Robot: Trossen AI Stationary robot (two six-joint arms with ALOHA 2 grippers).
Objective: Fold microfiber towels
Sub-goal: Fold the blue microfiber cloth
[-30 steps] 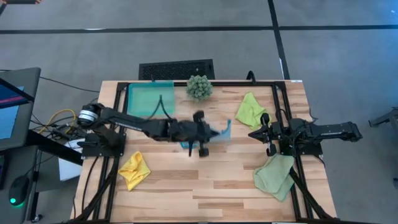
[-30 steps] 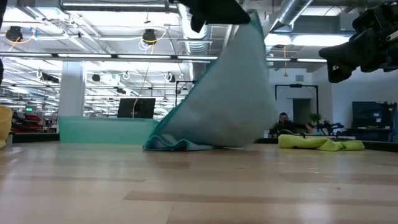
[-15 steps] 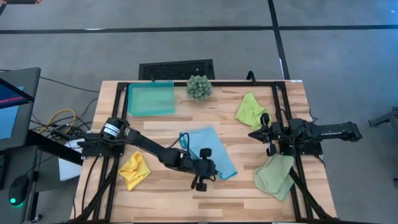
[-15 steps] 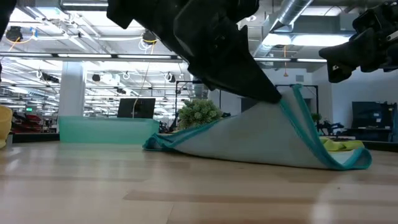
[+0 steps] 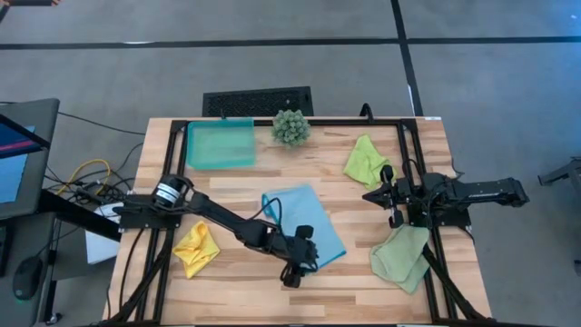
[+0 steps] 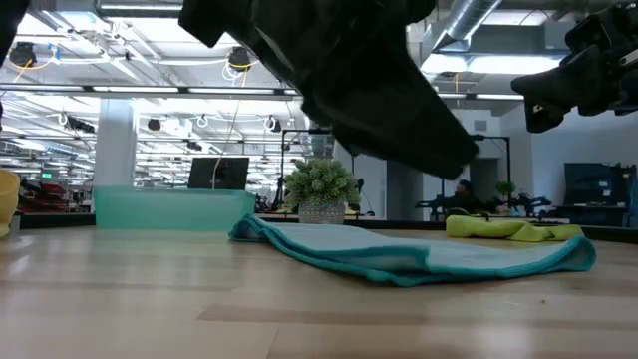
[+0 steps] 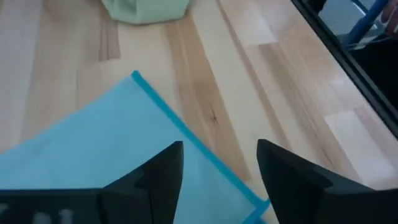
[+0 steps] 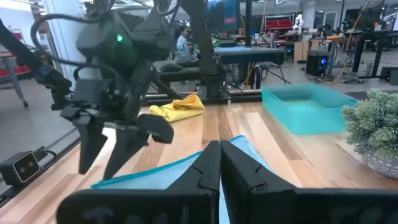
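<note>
The left gripper (image 5: 292, 268) has its jaws spread apart and holds nothing; in the left wrist view its two dark fingers (image 7: 155, 174) stand on either side of the teal-bound edge of the light blue towel (image 5: 304, 222), just above the cloth. The gripper hangs over the near corner of that towel, which lies spread flat near the middle of the table (image 5: 236, 282), one corner rumpled toward the far side. The left arm reaches to it in a long diagonal from its base at the table's left edge. The yellow towel (image 5: 196, 248) lies crumpled to the left of the light blue towel, near that base. The teal tray (image 5: 219, 145) sits beyond the light blue towel toward the far left corner, and the spiky green plant (image 5: 290, 127) stands at the far edge, just right of the tray. The lime green towel (image 5: 365, 160) lies bunched beyond and to the right of the light blue towel. The right gripper (image 5: 385, 194) waits to the right of the light blue towel, jaws pressed together and empty, raised above the table in the low view. The pale sage towel (image 5: 401, 256) lies folded over to the right of the light blue towel, nearer the front edge than the right gripper.
</note>
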